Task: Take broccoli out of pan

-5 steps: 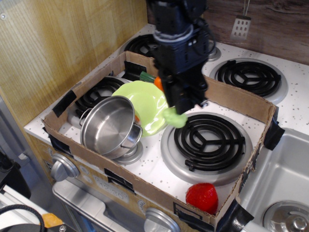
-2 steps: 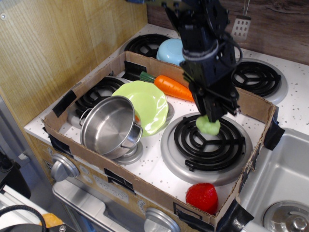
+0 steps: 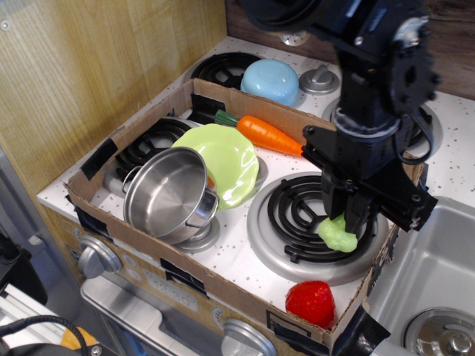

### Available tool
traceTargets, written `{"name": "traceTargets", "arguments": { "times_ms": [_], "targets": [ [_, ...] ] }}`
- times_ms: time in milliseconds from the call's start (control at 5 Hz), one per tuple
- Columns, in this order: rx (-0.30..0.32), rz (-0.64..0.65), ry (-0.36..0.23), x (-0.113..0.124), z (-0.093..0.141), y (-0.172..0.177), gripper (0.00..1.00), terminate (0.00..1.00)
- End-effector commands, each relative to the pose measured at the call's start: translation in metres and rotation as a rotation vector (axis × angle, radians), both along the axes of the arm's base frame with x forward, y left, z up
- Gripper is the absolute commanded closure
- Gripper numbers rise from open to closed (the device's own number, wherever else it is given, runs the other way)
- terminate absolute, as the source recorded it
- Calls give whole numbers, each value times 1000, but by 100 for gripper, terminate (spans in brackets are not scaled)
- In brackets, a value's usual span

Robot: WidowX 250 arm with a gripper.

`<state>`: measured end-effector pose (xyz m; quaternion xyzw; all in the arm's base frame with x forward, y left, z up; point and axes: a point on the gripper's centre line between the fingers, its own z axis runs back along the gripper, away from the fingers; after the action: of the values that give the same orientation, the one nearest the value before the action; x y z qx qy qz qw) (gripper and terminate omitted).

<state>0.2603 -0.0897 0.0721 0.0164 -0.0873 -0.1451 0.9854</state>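
Observation:
The pale lime-green broccoli (image 3: 338, 234) hangs from my gripper (image 3: 349, 221), which is shut on it, low over the right side of the front-right coil burner (image 3: 315, 219). My black arm comes down from the upper right. The shiny steel pan (image 3: 169, 194) stands tilted on the front-left burner, far left of the gripper, and looks empty inside.
A light-green plate (image 3: 221, 159) leans beside the pan. An orange carrot (image 3: 266, 134) lies by the cardboard wall (image 3: 223, 293) that rings the stove. A red strawberry (image 3: 312, 302) sits at the front right corner. A light-blue bowl (image 3: 271, 79) stands behind. A sink (image 3: 438, 289) is at right.
My gripper has carried the broccoli from beside the plate rightward and forward across the front-right burner, and lower. The pan and plate have not moved.

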Motion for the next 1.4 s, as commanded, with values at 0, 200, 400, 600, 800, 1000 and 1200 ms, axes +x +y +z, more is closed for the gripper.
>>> {"name": "traceTargets", "arguments": {
  "times_ms": [0,200,400,600,800,1000,1200],
  "targets": [
    [45,10,-7,-17,13,18,100,0],
    [56,-2,-27,-26,2,38,100,0],
    [6,18,-31,-33,-12,46,0,0],
    [-3,19,-44,-28,-12,45,0,0],
    [16,2,-39,-20,-2,44,0,0],
    [56,15,-21,-17,17,40,0,0],
    [56,15,-21,-17,17,40,0,0]
  ]
}}
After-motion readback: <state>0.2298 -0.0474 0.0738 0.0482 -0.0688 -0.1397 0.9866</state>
